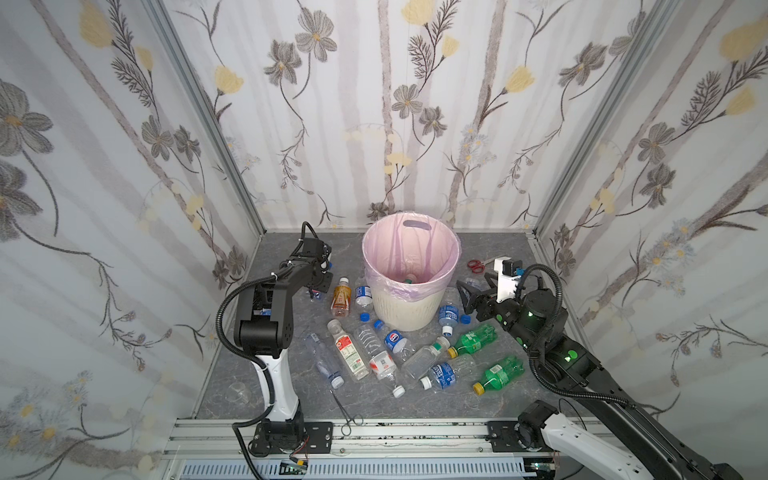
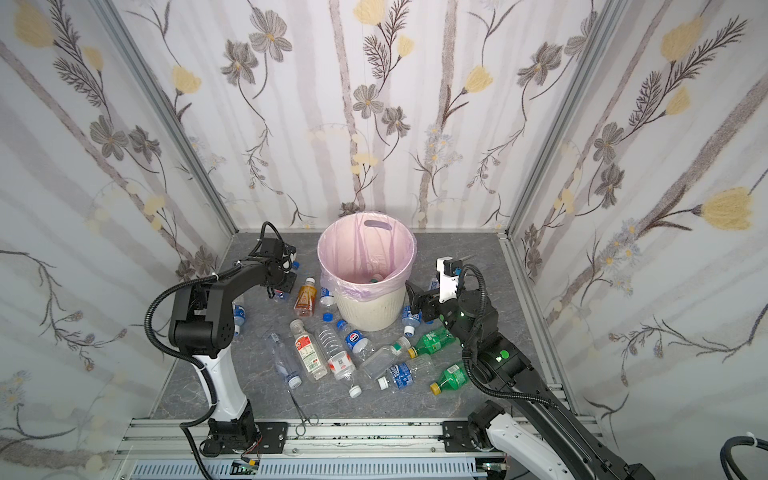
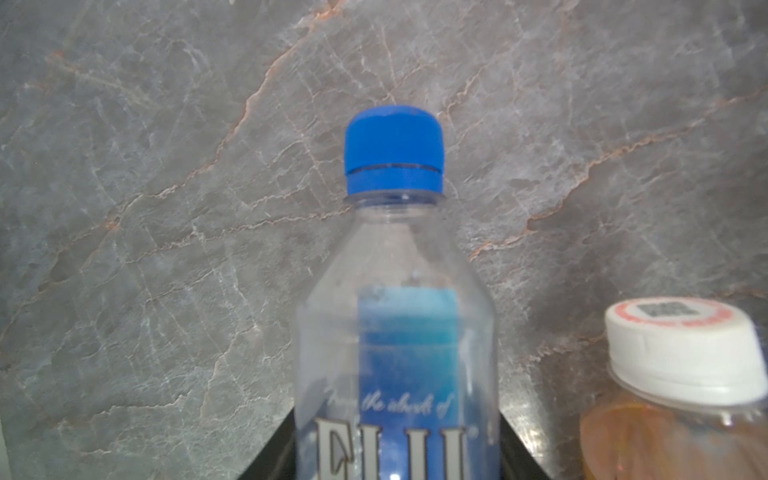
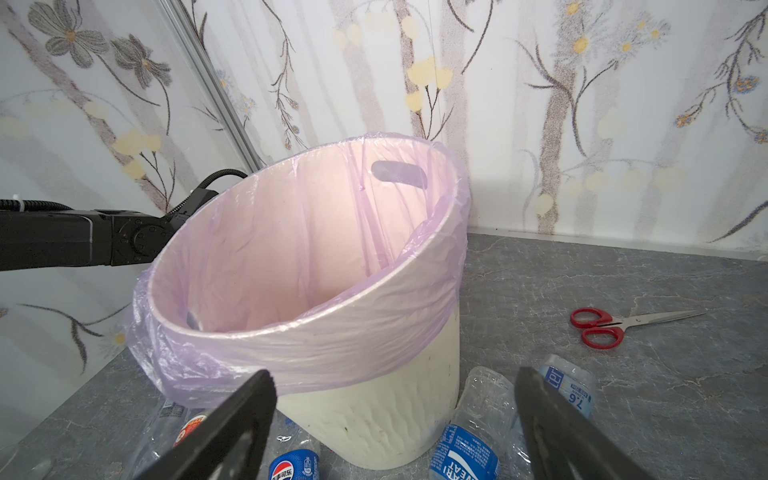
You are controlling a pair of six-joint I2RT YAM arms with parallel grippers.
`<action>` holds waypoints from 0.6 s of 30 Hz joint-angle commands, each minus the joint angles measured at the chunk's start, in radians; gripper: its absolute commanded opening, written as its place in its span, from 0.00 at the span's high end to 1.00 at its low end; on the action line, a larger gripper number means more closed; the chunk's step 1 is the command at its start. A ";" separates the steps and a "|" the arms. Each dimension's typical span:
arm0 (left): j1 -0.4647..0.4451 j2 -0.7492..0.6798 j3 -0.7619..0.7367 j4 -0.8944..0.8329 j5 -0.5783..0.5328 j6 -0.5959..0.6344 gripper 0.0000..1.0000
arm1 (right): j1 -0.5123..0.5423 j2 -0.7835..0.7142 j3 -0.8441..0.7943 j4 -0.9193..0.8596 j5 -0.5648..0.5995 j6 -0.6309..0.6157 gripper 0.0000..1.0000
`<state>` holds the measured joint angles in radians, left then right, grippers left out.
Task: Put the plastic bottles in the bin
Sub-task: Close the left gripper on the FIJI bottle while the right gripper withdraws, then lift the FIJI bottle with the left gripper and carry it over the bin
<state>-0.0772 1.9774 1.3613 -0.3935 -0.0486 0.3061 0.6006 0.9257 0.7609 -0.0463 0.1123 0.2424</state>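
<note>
Bin with pink liner sits just ahead of the right claw, jaws apart; a capped bottle lies at its bottom. Left claw is clamped on a clear blue-capped bottle, orange bottle just beside. More bottles litter the grey marble worktop between claws; floral walls.

**Surface notes: materials and finish**

The counter reads as grey stone-look sheet with rust veins, smooth, low sheen. The clear bottle is glossy transparent plastic; its blue cap is matt plastic. The bin: cream plastic, ribbed, matt. Its liner bag: thin pink film, crinkled, shiny. The scissors: glossy red plastic handles, bright metal blades.
</note>
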 commanded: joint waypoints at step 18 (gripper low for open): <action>-0.008 -0.274 0.044 -0.028 0.065 -0.142 0.49 | -0.001 -0.036 -0.051 -0.013 0.063 -0.024 0.09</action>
<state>-0.0799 1.7496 1.3884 -0.4168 -0.0578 0.1970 0.6006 0.8906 0.7166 -0.0547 0.1566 0.2329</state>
